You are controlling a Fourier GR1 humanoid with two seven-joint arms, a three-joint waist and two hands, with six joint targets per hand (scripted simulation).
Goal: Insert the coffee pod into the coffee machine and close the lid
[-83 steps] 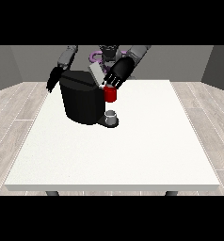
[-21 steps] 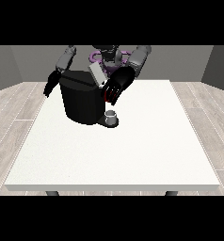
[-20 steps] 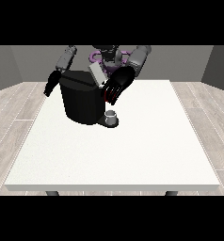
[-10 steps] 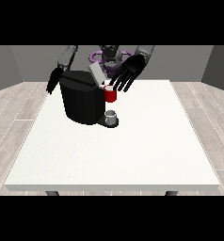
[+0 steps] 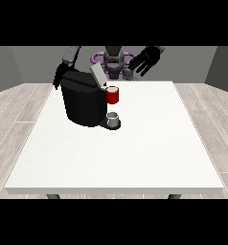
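1. Looking across the frame from its left edge, I see my table [image 5: 135, 158], white and broad, filling the middle and lower part of the picture, with grey floor [image 5: 10, 115] at both sides of it.
2. My hand at the view's left [image 5: 58, 76] sits in the upper left, tucked behind the back corner of the coffee machine [image 5: 82, 103]; only a dark bit of it shows, so I cannot tell how its fingers lie or whether it touches the machine.
3. The coffee machine is a black block on the upper left part of the table, standing upright.
4. Its lid [image 5: 97, 75] is a pale flap at the top right corner of the machine, tilted up and open.
5. A red thing at the machine [image 5: 112, 95] sits just under the lid, against the machine's right face.
6. Below that, a grey thing [image 5: 113, 118] rests on the machine's base, right of the black body; I cannot tell it for the coffee pod.
7. My torso [image 5: 113, 60] shows at the top centre, behind the table's far edge.
8. My hand at the view's right [image 5: 144, 61] hangs in the upper right of centre, above the table's far edge and well apart from the machine, its fingers spread and holding nothing.
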